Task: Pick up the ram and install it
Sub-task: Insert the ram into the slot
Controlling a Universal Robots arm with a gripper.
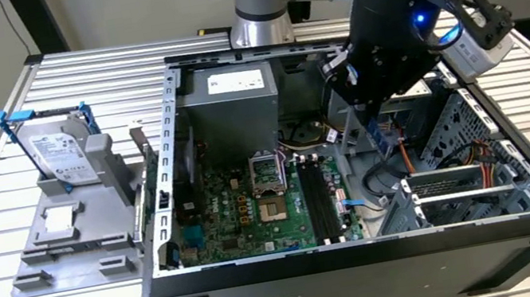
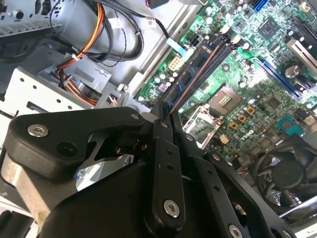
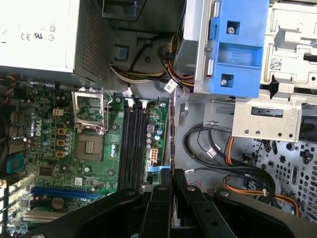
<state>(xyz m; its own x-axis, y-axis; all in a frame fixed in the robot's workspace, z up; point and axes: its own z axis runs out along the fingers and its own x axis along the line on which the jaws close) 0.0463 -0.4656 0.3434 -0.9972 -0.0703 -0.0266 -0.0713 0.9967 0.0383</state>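
Observation:
My gripper (image 1: 382, 122) hangs inside the open computer case (image 1: 369, 252), shut on the ram (image 1: 385, 141), a thin bluish board held on edge below the fingers. In both wrist views the ram (image 2: 190, 74) (image 3: 172, 134) runs straight out from the closed fingertips (image 2: 159, 124) (image 3: 179, 179). The black memory slots (image 1: 323, 203) (image 2: 220, 52) (image 3: 132, 144) lie on the green motherboard (image 1: 244, 216). The ram hovers above the board's edge, beside the slots and towards the exterior view's right of them, not touching them.
A silver hard drive with a blue bracket (image 1: 61, 154) stands on a grey fixture outside the case at the exterior view's left. Inside are the power supply (image 1: 230, 98), the CPU socket (image 3: 90, 144), a drive cage (image 1: 465, 187), orange and black cables (image 3: 233, 148) and a blue bracket (image 3: 237, 49).

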